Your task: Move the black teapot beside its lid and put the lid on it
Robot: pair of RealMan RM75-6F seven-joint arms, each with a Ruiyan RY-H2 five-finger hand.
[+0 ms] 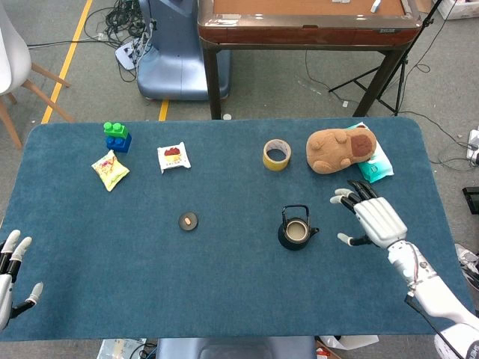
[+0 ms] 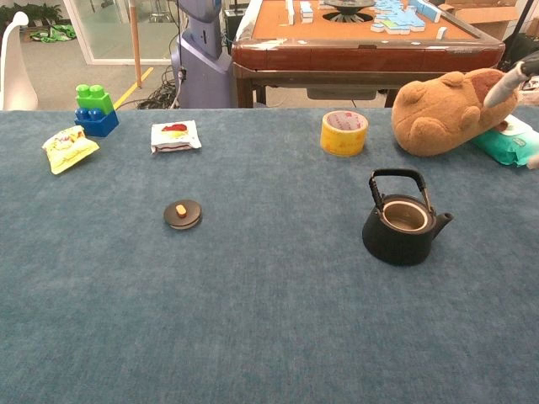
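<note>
The small black cast-iron-looking teapot (image 1: 296,231), sitting lidless mid-table well apart from its round black lid (image 1: 188,221), is looking heavy and rigid, so I am aiming my empty, spread-fingered right hand (image 1: 372,218) at its upright bail handle.

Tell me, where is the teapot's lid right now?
In the head view the lid lies on the blue table, left of the open teapot and below the snack packet.
</note>
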